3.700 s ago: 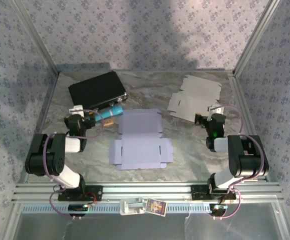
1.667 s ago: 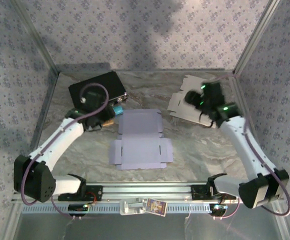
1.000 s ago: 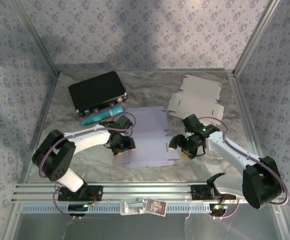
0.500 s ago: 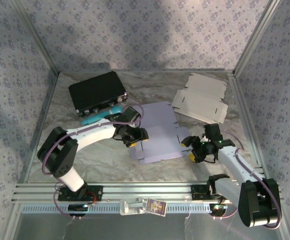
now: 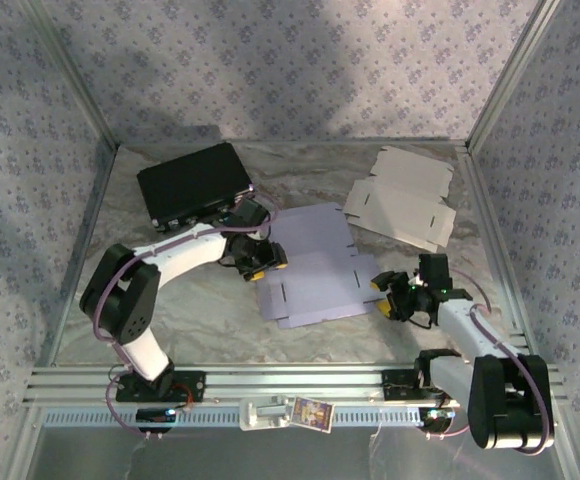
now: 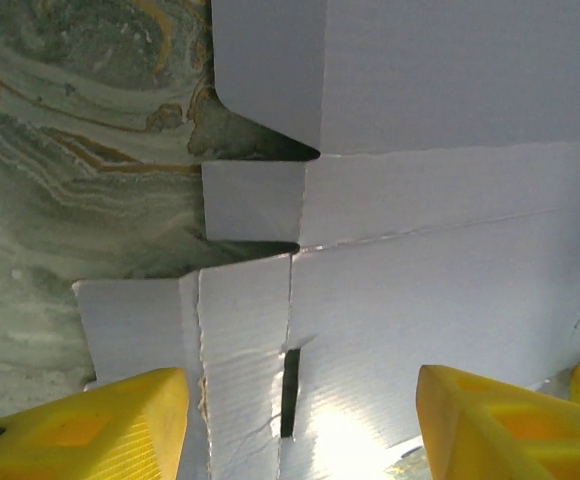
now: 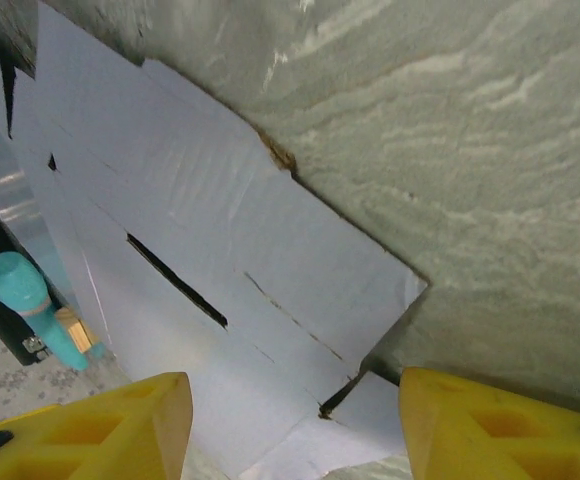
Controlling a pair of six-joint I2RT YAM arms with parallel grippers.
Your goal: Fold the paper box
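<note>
The paper box is a flat lavender cut-out lying unfolded on the marble table, turned a little askew. My left gripper hovers at its left edge, open. In the left wrist view the yellow fingers straddle a side panel of the box with a narrow slot in it. My right gripper is at the box's right edge, also open. In the right wrist view a corner flap of the box lies between and beyond the fingertips. Nothing is gripped.
A second flat carton, white, lies at the back right. A black case sits at the back left, and a teal marker lies in front of it. Metal frame walls close the table on three sides.
The lavender box has slid right and turned. The white carton shifted right slightly. My left gripper moved in to the box's left edge; my right gripper narrowed a little and moved right.
</note>
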